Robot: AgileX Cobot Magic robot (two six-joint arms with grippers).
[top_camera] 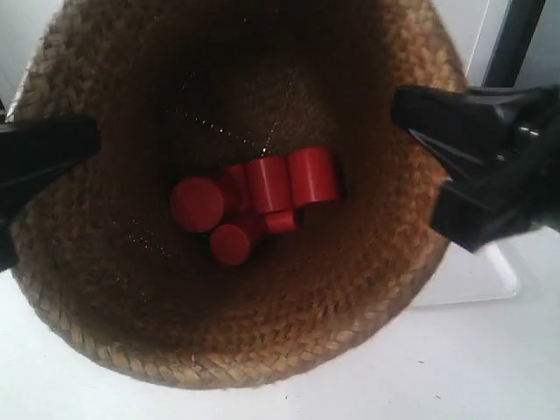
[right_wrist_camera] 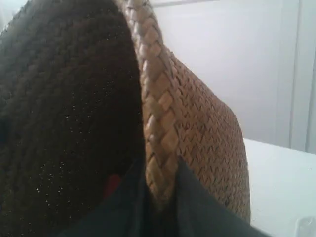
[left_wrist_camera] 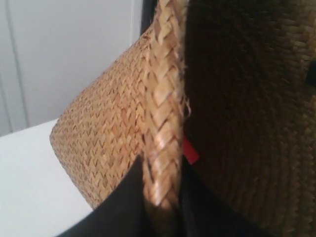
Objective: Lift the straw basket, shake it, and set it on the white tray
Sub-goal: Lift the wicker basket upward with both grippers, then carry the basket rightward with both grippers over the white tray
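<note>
**A:** Where is the straw basket [top_camera: 236, 332]?

**B:** It fills the exterior view with its mouth open toward that camera. Its long axis runs from the round braided rim straight away to the darker base. A cluster of red cylinders [top_camera: 262, 197] lies on the bottom, touching one another.

**A:** And the white tray [top_camera: 477, 280]?

**B:** Only one rounded corner shows, peeking from behind the rim at the exterior view's lower right, on the white table [top_camera: 490, 376]. Whether the base touches tray or table cannot be told.

**A:** What of the left gripper [left_wrist_camera: 160, 202]?

**B:** It is closed down to the thickness of the braid. One of its black fingers [left_wrist_camera: 121, 210] lies against the outer wall and the other inside, with the rim pinched between them. From there the woven wall tapers away toward the base.

**A:** The right gripper [right_wrist_camera: 160, 197]?

**B:** It has the same hold on its own part of the rim, with fingers [right_wrist_camera: 202, 215] on either side of the braid and nearly together.

**A:** How do the arms sit in the exterior view?

**B:** The arm at the exterior view's left [top_camera: 44, 153] meets the rim on that side. The arm at the exterior view's right [top_camera: 481, 175] meets the opposite side, and the basket sits between them.
</note>
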